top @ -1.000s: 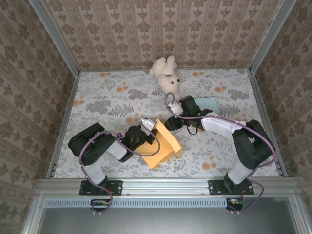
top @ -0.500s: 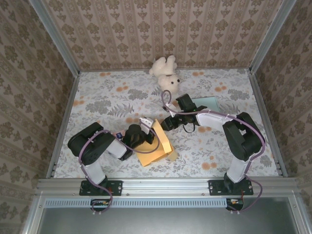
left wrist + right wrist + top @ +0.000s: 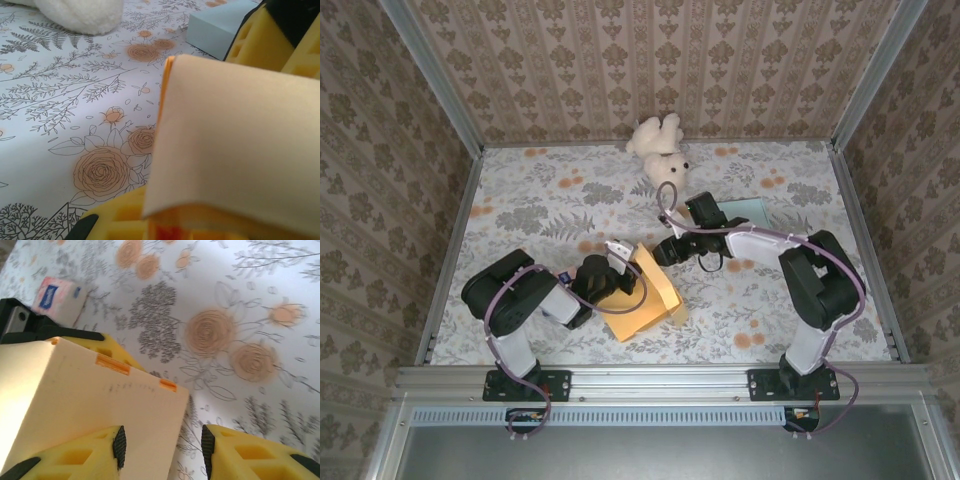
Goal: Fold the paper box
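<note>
Two grippers met at the paper box, which lay partly folded on the flowered table, near its front edge and between the two arms. The left gripper was clamped tight on the box's left side. Its wrist view showed a cream panel, folded over, rising right in front of its lower yellow fingertip. The right gripper reached the box's far corner from the right with its jaws apart. In its wrist view, one of its fingers lay over the cream panel and the other sat off the panel's edge above bare table, so the edge stood between them without being pinched. A small pink packet lay beyond the box, beside the left arm. A white teddy bear sat at the table's back edge, well apart from the box. A pale blue flat box lay just behind the right arm's wrist.
</note>
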